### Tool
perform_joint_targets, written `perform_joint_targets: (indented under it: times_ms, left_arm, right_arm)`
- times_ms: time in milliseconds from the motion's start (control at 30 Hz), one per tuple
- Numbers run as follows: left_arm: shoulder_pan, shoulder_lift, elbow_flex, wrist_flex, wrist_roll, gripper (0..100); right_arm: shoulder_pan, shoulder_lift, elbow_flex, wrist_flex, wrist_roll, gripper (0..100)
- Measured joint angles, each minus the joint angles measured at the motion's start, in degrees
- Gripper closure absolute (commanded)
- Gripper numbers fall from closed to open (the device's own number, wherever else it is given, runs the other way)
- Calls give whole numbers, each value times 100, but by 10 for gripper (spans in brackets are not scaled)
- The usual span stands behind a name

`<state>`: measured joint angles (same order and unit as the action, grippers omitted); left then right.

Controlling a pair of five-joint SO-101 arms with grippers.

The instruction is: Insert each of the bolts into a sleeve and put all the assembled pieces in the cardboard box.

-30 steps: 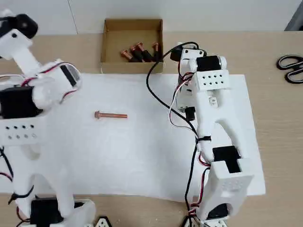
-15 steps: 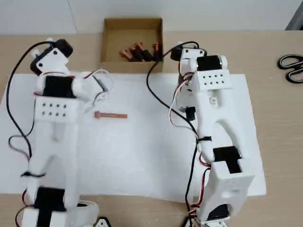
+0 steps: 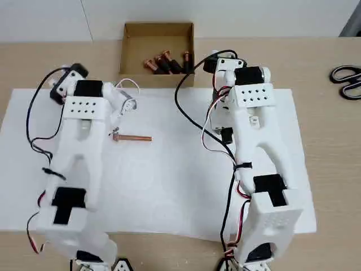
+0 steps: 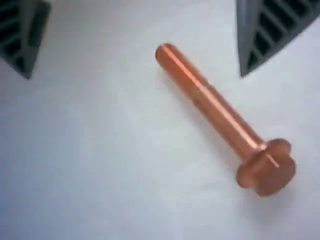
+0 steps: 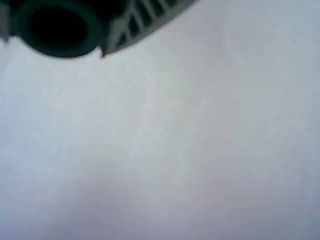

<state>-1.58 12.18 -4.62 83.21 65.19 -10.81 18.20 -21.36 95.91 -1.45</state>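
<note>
Copper-coloured bolt [image 3: 132, 137] lying flat on the white mat [image 3: 169, 186], a short way from the cardboard box [image 3: 127, 56] on the side facing the arms. Left hand [image 4: 133, 75] is released, its fingers [image 4: 260, 35] spread wide on either side of the bolt without touching it. Right hand [image 5: 75, 25] sits near the box's corner; its state cannot be told. Several sleeved bolts [image 3: 166, 62] lie inside the box.

left gripper [image 4: 134, 70]: both fingers [image 4: 265, 30] cut off by the edge, tips alone visible.
right gripper [image 5: 132, 21]: blurred, mostly outside the edge.
pieces [image 3: 167, 62] in cardboard box [image 3: 158, 25]: too small, perhaps four.
scissors [image 3: 348, 81]: cut by the edge.
</note>
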Motion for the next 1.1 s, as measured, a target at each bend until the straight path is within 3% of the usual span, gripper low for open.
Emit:
perform_joint_targets:
  times_ms: [233, 1100]
  left_arm:
    - [-176, 642, 0, -53, 457, 750]
    - [-18, 862, 35, 79, 475, 750]
  right_arm:
    - [0, 0, 0, 0, 0, 988]
    - [-9, 158, 9, -26, 0, 988]
